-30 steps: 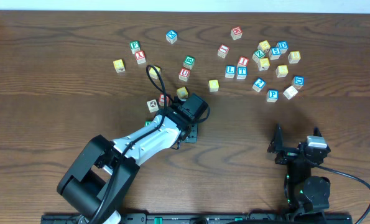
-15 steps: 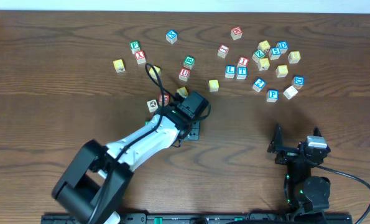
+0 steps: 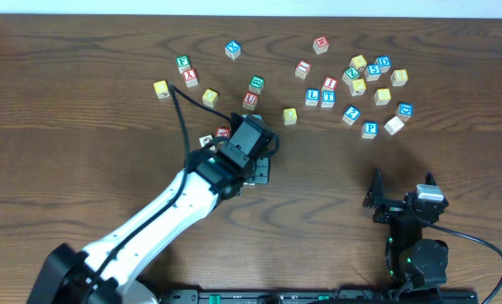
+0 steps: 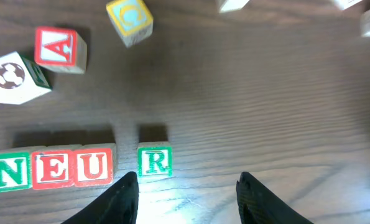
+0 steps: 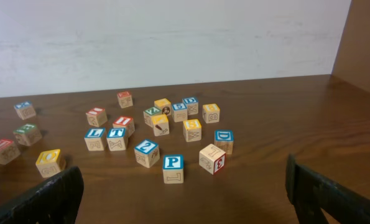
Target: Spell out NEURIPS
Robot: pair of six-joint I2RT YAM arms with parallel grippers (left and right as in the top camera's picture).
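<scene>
- Left wrist view: N cube [image 4: 8, 172], E cube [image 4: 52, 168] and U cube [image 4: 93, 167] touch in a row, near left; R cube [image 4: 155, 161] sits just right, apart.
- Left gripper [image 4: 188, 178]: narrow gap, holding nothing.
- Right gripper [image 5: 183, 174]: spread wide, holding nothing.

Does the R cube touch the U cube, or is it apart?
Apart. A narrow gap shows between the R cube and the U cube.

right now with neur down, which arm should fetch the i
Left, probably. The left claw hangs open just by R, next to the free slot, and I lies nearer to it than to the right claw, parked at the near edge.
</scene>
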